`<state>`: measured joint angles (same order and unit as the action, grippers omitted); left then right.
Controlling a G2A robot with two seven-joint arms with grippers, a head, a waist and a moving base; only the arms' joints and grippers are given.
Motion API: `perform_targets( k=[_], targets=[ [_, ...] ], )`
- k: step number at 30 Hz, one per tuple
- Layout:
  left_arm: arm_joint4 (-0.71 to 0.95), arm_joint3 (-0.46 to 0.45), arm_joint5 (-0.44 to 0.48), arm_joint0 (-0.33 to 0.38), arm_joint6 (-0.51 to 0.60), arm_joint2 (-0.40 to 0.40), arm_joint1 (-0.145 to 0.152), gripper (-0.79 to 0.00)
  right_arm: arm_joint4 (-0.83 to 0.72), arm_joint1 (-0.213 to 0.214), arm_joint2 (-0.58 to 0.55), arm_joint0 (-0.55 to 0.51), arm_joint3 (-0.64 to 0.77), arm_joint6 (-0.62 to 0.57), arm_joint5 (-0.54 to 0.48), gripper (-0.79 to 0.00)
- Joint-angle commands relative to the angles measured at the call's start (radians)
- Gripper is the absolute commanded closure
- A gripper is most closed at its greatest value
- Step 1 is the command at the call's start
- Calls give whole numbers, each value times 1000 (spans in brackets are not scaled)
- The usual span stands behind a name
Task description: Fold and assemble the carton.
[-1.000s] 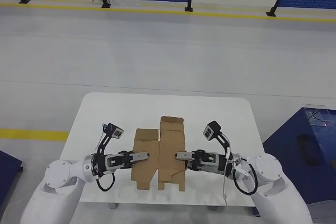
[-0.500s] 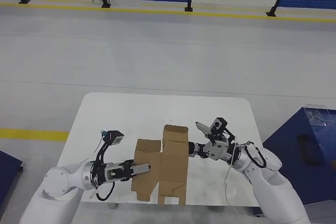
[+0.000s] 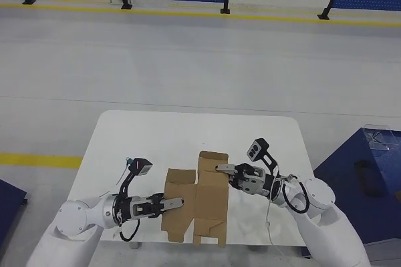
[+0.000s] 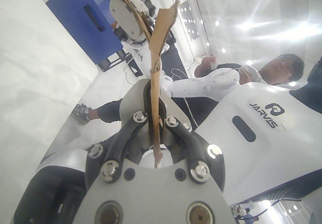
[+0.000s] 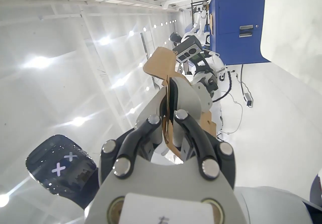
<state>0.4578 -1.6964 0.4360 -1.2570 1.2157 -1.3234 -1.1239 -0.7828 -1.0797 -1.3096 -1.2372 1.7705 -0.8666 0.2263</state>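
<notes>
A flat brown carton (image 3: pixel 210 193) with its flaps spread is held over the near half of the white table (image 3: pixel 154 133). My left gripper (image 3: pixel 176 201) is shut on the carton's left edge. In the left wrist view the carton (image 4: pixel 163 23) runs edge-on between the fingers of that gripper (image 4: pixel 154 99). My right gripper (image 3: pixel 222 168) is shut on the carton's far right side, near the top flap. In the right wrist view a cardboard edge (image 5: pixel 158 64) is pinched in that gripper (image 5: pixel 169 94), with the other arm behind it.
A blue cabinet (image 3: pixel 367 173) stands to the right of the table, and another blue unit (image 3: pixel 0 200) to the left. The far half of the tabletop is bare white. A person sits behind the robot in the left wrist view.
The carton has shifted right and towards the near edge. My right gripper has moved from the carton's right middle up to its far right part. The left arm drew nearer, still holding the edge.
</notes>
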Motion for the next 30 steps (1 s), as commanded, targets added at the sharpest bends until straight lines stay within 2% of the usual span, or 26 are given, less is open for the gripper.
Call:
perform_targets(
  k=[1,7,10,13,16,19,23,27,30],
  targets=[
    [-7,0,1,0,-3,-1,0,-785,-14,-1,-2,0,-2,5,4,0],
    [-7,0,1,0,-3,-1,0,-785,-14,-1,-2,0,-2,5,4,0],
    [-7,0,1,0,-3,-1,0,-785,79,3,-17,-8,17,56,-56,0],
    [-28,-14,32,-8,-87,-40,3,-785,113,4,-34,-24,24,66,-115,0],
    [-88,-42,125,-36,-181,-92,5,-785,155,6,-53,-39,33,85,-173,0],
    [-268,-91,246,-63,-288,-131,6,-785,213,7,-62,-53,44,102,-237,0],
    [-655,-181,364,-98,-466,-149,-2,-785,249,7,-62,-69,53,108,-294,0],
    [-1005,-241,378,-128,-631,-97,-17,-785,295,7,-60,-81,66,118,-326,0],
    [-1104,-235,355,-126,-685,-30,-25,-785,311,7,-61,-86,75,120,-333,0]
  ],
)
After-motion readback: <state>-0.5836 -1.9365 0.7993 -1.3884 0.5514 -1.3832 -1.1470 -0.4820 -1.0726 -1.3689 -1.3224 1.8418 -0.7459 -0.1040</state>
